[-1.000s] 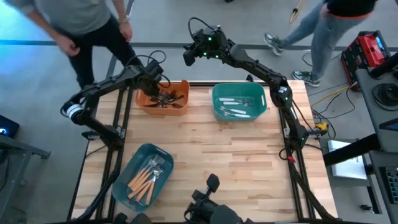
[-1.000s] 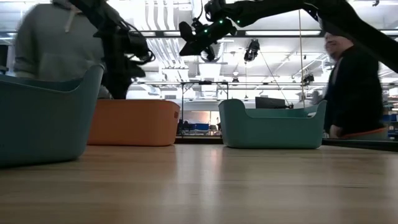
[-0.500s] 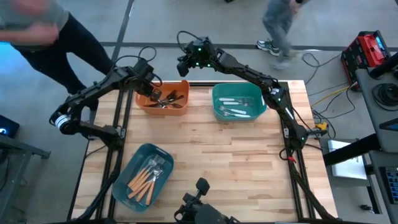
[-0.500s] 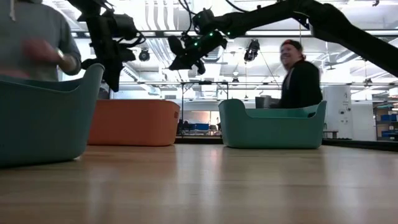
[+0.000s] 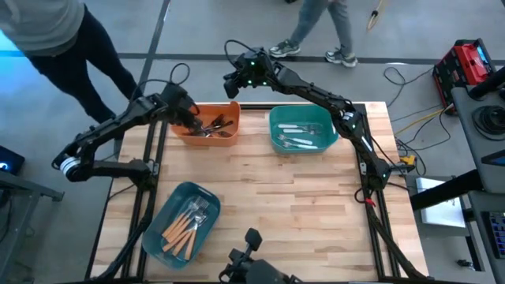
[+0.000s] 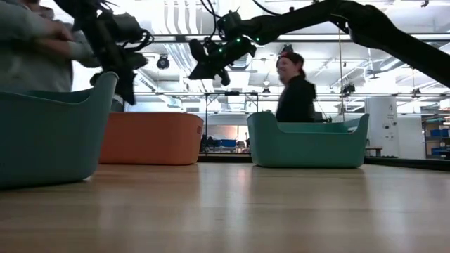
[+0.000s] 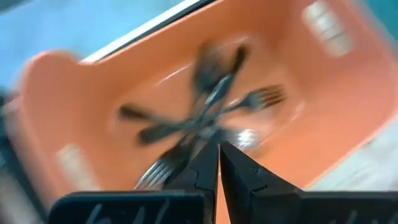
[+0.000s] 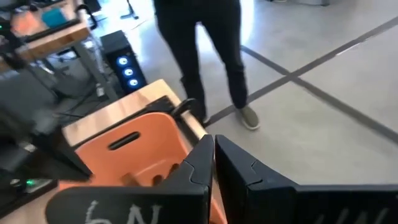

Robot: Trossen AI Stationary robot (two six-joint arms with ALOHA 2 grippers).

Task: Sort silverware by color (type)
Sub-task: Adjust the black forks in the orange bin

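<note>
1. The blue bin [image 5: 207,195] at the near left holds the orange-handled forks [image 5: 180,229]. That bin could be left as it is if no arm goes back there.
2. The left gripper [image 5: 189,120] hangs over the left end of the orange bin [image 5: 183,132] at the far left, fingers clenched on nothing. The black forks [image 7: 199,121] lie crossed in a heap below it. A grab into that tangle could lift two at once or drag the light bin.
3. The right gripper [image 5: 233,76] sits high above the far edge of the table, just past the orange bin, also clenched and empty. Both arms are close together here, so a careless swing could knock them together.
4. The green bin [image 5: 278,120] at the far right holds the white-handled cutlery [image 5: 298,136], well apart from either gripper.
5. People walk just beyond the far edge, near the right arm's reach.
</note>
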